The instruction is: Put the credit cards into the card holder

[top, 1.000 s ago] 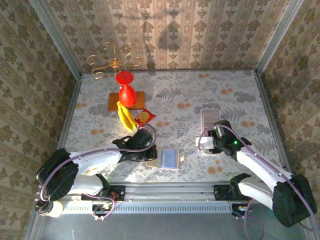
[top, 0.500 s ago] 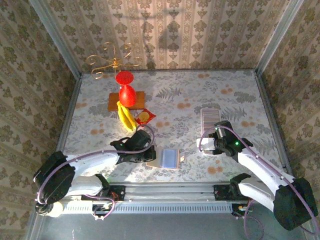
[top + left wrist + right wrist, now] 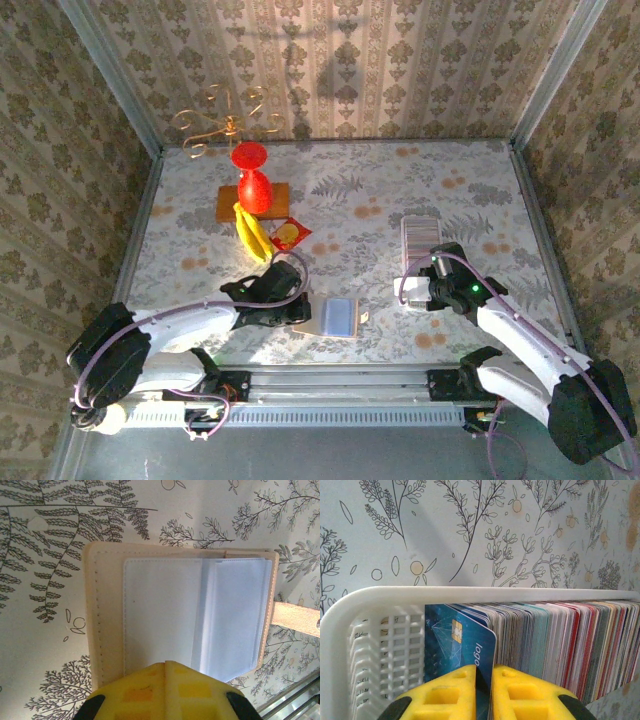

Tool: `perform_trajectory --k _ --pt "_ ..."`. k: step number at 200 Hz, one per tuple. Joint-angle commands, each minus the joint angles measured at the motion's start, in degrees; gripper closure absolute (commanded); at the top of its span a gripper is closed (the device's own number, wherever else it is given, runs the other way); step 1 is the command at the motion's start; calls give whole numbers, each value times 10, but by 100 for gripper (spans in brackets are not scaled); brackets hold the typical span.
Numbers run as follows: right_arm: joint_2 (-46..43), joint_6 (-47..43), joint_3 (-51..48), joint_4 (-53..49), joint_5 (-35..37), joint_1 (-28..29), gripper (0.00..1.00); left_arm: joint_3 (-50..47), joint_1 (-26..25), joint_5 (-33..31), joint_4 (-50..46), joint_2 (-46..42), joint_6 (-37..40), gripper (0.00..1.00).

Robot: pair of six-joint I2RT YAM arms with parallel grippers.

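**Card about to be pinched in tray, holder open, nothing loaded**

Table [image 3: 360, 180]: patterned cloth, both arms working the near half, well apart from each other.

Tray [image 3: 421, 232], right side: white ribbed plastic, packed with cards [image 3: 560, 635] standing on edge in one dense row.

Holder [image 3: 338, 318], near centre front: lies flat and spread open, tan cover down, clear sleeves [image 3: 200, 615] facing up. Sleeves look empty from the left wrist view.

Blue card [image 3: 452, 630]: stands at the near end of the row, inside the tray, chip face showing.

Right gripper [image 3: 484, 690]: at the tray's near end, fingers closing on the blue card's top edge, one either side of it.

Left gripper [image 3: 165, 680]: fingers pressed together at the holder's near edge. Cannot tell whether they nip the cover or only bear down on it; either way it seems to be steadying the holder.

Progress, as I judge it: barely begun. One card about to be gripped, still in the tray. Left to do: lift it clear, carry it across to the holder, slide it into a sleeve, then repeat for more cards.
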Motion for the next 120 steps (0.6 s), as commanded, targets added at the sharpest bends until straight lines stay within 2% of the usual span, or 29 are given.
perform_trajectory --k 1,81,120 --pt "-9 -2 27 1 1 -3 88 -8 -4 -8 -5 -6 -14 99" --pt "-30 7 39 -39 -7 -4 96 -6 -9 -10 -1 1 -16 100" --pt "-59 33 56 -109 -50 -3 100 -3 -10 -10 -5 1 -13 100"
